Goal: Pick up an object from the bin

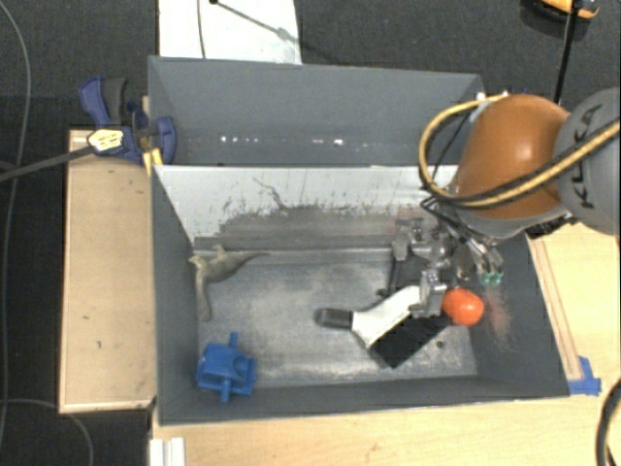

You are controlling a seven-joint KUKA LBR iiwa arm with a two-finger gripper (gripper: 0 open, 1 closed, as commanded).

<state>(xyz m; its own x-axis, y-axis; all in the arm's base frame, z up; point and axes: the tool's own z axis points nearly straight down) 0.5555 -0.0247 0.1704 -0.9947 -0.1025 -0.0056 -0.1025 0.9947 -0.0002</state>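
In the camera view the arm comes in from the right, its rounded orange cover [509, 153] looped by black and yellow cables [439, 153], and the gripper [430, 284] hangs low over the right part of the floor of the grey bin [291, 304]. Its lower end is at the white upper end of a white-and-black tool [388, 320], which lies slantwise with a dark flat head towards the front wall and a dark stub pointing left. Whether the gripper is spread or closed, and whether it grips anything, I cannot tell; its metal parts blur against the tool. An orange ball [464, 307] sits just beside the gripper on its right. Well apart, a blue plastic piece [226, 368] lies in the front left corner, and a tan toy animal [215, 263] lies by the left wall.
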